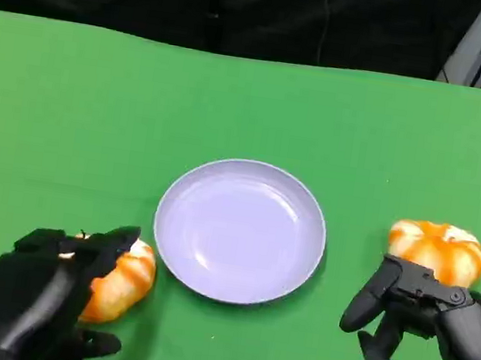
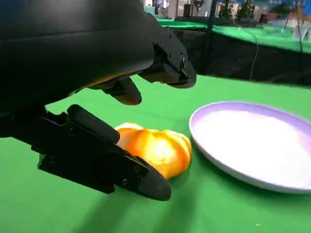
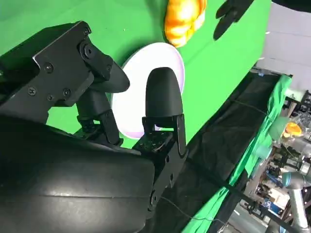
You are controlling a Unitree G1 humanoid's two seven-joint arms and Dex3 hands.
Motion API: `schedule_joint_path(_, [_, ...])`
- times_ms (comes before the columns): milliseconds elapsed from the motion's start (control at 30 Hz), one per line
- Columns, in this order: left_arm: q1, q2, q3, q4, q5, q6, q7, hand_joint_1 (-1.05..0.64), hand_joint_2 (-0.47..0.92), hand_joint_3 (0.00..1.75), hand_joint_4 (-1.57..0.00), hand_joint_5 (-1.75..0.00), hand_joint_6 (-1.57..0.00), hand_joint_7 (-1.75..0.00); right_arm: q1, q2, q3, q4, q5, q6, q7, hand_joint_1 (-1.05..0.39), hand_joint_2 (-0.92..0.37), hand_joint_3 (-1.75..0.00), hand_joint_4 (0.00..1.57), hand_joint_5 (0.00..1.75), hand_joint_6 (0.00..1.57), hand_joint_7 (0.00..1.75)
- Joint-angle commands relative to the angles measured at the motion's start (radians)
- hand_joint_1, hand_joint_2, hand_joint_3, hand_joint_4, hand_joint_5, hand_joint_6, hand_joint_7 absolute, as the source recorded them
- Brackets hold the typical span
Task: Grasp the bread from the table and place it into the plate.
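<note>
Left hand (image 1: 44, 300) has its fingers cupped loosely around the bread (image 2: 158, 149), not clamped yet; looks soft and light, so I'd grip its sides gently.

A bright green cloth (image 1: 250, 110) covers the table, evenly lit. Behind its far edge hangs a black curtain (image 1: 203, 0), with a grey metal frame (image 1: 479, 43) leaning at the far right. The wrist views show more of the room — further green-covered tables (image 2: 252, 34) and a cluttered, blurred work area (image 3: 284, 179).
</note>
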Motion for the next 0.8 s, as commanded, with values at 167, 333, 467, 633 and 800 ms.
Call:
schedule_joint_path(167, [-0.124,0.029,-0.099,0.139,0.095,0.164,-0.037,-0.49,0.91,0.01,-0.48,-0.44,-0.47,-0.03,0.002,-0.002,-0.003,-0.013,0.003,0.006,-0.008,0.05,-0.41,-1.20,0.77,1.60,0.70,1.40])
schedule_joint_path(333, [-0.222,0.033,-0.149,0.266,0.096,0.264,-0.094,-0.47,0.92,0.03,-0.58,-0.44,-0.56,-0.04,0.004,-0.005,-0.005,-0.018,0.004,0.014,-0.005,0.05,-0.41,-1.21,0.77,1.59,0.69,1.39])
schedule_joint_path(467, [-0.294,0.053,-0.177,0.335,0.065,0.306,-0.162,-0.41,0.92,0.15,-0.66,-0.45,-0.74,-0.09,0.004,-0.004,-0.002,-0.019,0.000,0.012,-0.008,0.06,-0.41,-1.21,0.78,1.59,0.70,1.39])
schedule_joint_path(633, [-0.264,0.077,-0.121,0.372,-0.065,0.140,0.110,-0.23,0.92,0.30,-0.84,-1.22,-1.19,-0.18,0.012,-0.005,-0.002,-0.023,-0.003,0.014,-0.009,0.06,-0.42,-1.20,0.78,1.58,0.70,1.38])
schedule_joint_path(800, [-0.245,0.084,-0.090,0.351,-0.099,0.092,0.286,-0.21,0.76,0.34,-0.87,-1.73,-0.85,-1.22,0.009,-0.001,-0.001,-0.028,-0.009,0.026,-0.013,0.05,-0.44,-1.18,0.78,1.60,0.70,1.38])
